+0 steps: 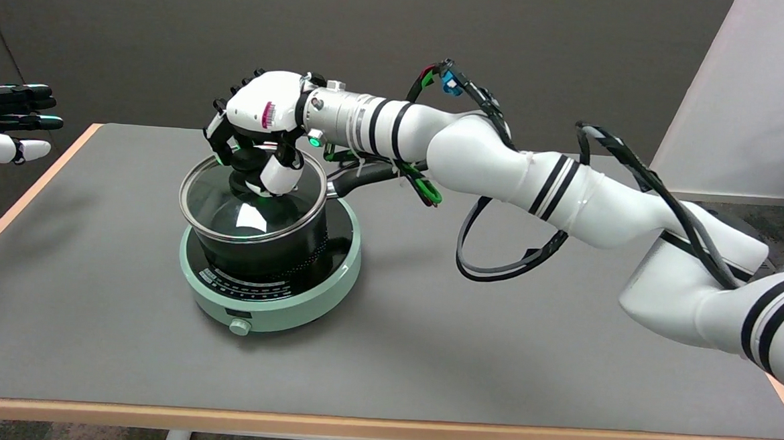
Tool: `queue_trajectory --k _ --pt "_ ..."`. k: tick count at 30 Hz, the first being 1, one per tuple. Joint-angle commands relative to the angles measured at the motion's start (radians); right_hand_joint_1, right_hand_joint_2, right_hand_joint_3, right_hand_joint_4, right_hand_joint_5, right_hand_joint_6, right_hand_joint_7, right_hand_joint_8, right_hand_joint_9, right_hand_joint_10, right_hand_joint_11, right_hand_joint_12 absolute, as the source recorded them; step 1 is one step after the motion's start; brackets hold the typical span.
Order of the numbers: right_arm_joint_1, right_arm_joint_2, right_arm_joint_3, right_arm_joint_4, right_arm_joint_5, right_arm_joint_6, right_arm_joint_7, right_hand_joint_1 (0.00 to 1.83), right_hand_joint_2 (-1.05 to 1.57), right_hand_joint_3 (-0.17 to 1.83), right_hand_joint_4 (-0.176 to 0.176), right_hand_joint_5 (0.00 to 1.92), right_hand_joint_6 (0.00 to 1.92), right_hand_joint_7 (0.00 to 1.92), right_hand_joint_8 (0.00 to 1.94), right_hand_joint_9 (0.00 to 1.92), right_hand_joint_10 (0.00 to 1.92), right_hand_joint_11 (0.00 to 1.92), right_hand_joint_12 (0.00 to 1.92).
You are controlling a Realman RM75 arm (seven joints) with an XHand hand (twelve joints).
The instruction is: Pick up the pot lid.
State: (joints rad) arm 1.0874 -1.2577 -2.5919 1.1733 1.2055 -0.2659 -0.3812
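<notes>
Fingers (280, 174) of my right hand (259, 136) were curled down around the black knob (243, 184) at the centre of the glass pot lid (252, 206), thumb on the near side and the others wrapped over the far side, so the hand was clamped on the knob. From my seat I could not tell whether the lid had left the pot: its steel rim looked slightly tilted, but it sat level with the top of the black pot (269, 254), and I saw no clear gap between them.

The pot stood on a round mint-green induction cooker (273, 304), left of the table's middle. The cooker's small dial (239, 327) faced the near edge. The pot's black handle (361, 177) stuck out to the right, passing under my wrist.

My right arm (535, 180) reached in from the lower right, stretched across the grey table (426, 342), with black cables (497, 266) looping beneath it and green and blue clips near the wrist. A green light glowed at the wrist, and there was a green reflection on the glass.

The left hand (8, 123) hung in the air at the far left edge, off the table, well apart from the cooker.
</notes>
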Motion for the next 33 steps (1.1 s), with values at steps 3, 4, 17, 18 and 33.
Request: queue_trajectory --k 3,4,17,18,33 --pt "0.015 -0.008 0.0 0.02 0.001 -0.008 0.0 0.92 0.73 0.88 0.176 0.69 0.88 0.86 0.57 0.83 0.72 0.63 1.18" --pt "0.015 -0.008 0.0 0.022 0.001 -0.009 0.0 0.91 1.1 0.3 0.176 0.73 1.37 0.87 0.57 0.83 0.74 0.64 1.19" --pt "0.009 0.001 0.0 0.05 0.001 -0.009 0.0 1.19 1.02 0.33 -0.003 0.76 1.39 0.97 1.07 0.92 0.91 0.74 1.11" --pt "0.009 0.001 0.0 0.05 0.001 -0.009 0.0 1.19 1.01 0.35 0.0 0.76 1.38 0.97 1.09 0.93 0.93 0.75 1.1" --pt "0.021 0.011 0.001 0.083 0.001 -0.006 -0.015 1.2 0.94 0.46 -0.004 0.79 1.36 1.0 1.12 0.96 1.16 0.78 1.09"
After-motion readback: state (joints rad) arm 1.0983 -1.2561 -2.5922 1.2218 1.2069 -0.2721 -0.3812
